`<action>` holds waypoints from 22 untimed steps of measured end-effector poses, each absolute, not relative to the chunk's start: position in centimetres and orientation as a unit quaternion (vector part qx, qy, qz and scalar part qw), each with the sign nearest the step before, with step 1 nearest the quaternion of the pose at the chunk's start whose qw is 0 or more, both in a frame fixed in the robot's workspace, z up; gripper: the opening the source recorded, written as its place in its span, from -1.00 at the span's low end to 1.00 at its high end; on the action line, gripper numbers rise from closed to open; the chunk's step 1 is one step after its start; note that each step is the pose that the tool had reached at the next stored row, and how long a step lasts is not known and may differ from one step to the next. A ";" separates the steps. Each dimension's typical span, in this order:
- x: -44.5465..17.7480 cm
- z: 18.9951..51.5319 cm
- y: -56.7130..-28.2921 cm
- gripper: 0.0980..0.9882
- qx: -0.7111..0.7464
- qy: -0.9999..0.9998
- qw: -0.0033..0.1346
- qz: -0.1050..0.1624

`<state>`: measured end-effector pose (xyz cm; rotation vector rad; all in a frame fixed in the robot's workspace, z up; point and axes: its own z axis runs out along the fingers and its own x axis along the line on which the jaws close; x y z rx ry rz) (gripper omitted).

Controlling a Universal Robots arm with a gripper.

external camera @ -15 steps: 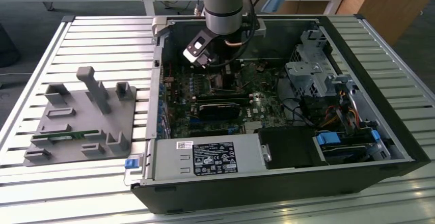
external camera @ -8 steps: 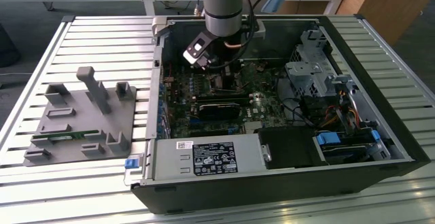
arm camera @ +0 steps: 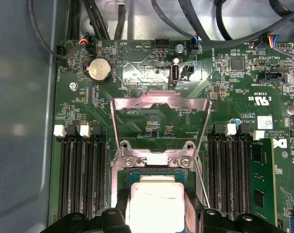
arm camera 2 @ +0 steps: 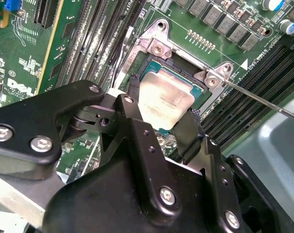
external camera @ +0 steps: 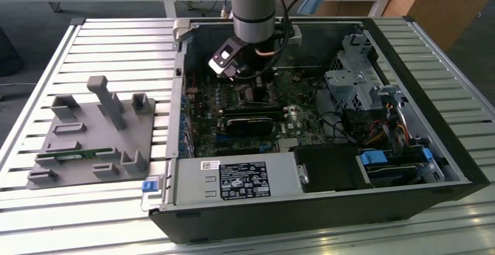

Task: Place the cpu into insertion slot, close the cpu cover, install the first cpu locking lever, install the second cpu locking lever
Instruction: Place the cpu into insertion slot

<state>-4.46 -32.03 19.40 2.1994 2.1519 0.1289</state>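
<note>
The tool (arm camera 2: 164, 99), closed on the cpu (arm camera: 154, 201), holds it by two opposite edges low over the insertion slot (arm camera: 156, 173). The cpu cover (arm camera: 159, 103) lies flipped open. Risk: a tilted or offset release may damage the slot.

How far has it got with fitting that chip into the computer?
Nothing looks finished yet. In hand: the gripper grips the cpu by two edges, right at the insertion slot; whether it is fully seated I cannot tell. Left: the cpu cover stands flipped open, and a locking lever juts free, so the cover and both levers are not yet done.
</note>
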 end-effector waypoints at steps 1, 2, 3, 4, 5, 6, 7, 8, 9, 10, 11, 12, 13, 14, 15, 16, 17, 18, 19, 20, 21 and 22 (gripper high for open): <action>-4.5 19.4 -32.0 -0.02 0.714 0.698 0.031 0.042; -4.5 19.4 -32.0 -0.02 0.714 0.698 0.031 0.042; -4.5 19.4 -32.0 -0.02 0.714 0.698 0.031 0.042; -4.5 19.4 -32.0 -0.02 0.714 0.698 0.031 0.042; -4.5 19.4 -32.0 -0.02 0.714 0.698 0.031 0.042; -4.5 19.4 -32.0 -0.02 0.714 0.698 0.031 0.042; -4.5 19.4 -32.0 -0.02 0.714 0.698 0.031 0.042; -4.5 19.4 -32.0 0.01 0.714 0.698 0.031 0.042; -4.5 19.4 -32.0 0.01 0.714 0.698 0.031 0.042; -4.5 19.4 -32.0 0.01 0.714 0.698 0.031 0.042; -4.5 19.4 -32.0 0.15 0.714 0.698 0.031 0.042; -4.5 19.4 -32.0 0.15 0.714 0.698 0.031 0.042; -4.5 19.4 -32.0 0.15 0.714 0.698 0.031 0.042; -4.5 19.4 -32.0 0.15 0.714 0.698 0.031 0.042; -4.5 19.4 -32.0 0.15 0.714 0.698 0.031 0.042; -4.5 19.4 -32.0 0.15 0.714 0.698 0.031 0.042; -4.5 19.5 -32.0 0.15 0.714 0.698 0.031 0.042; -4.5 19.5 -32.0 0.15 0.714 0.698 0.031 0.042; -4.5 19.6 -32.0 0.15 0.714 0.698 0.031 0.042; -4.5 19.7 -32.0 0.15 0.714 0.698 0.031 0.042; -4.5 19.7 -32.0 0.15 0.714 0.698 0.031 0.042; -4.5 19.9 -32.0 0.15 0.714 0.698 0.031 0.042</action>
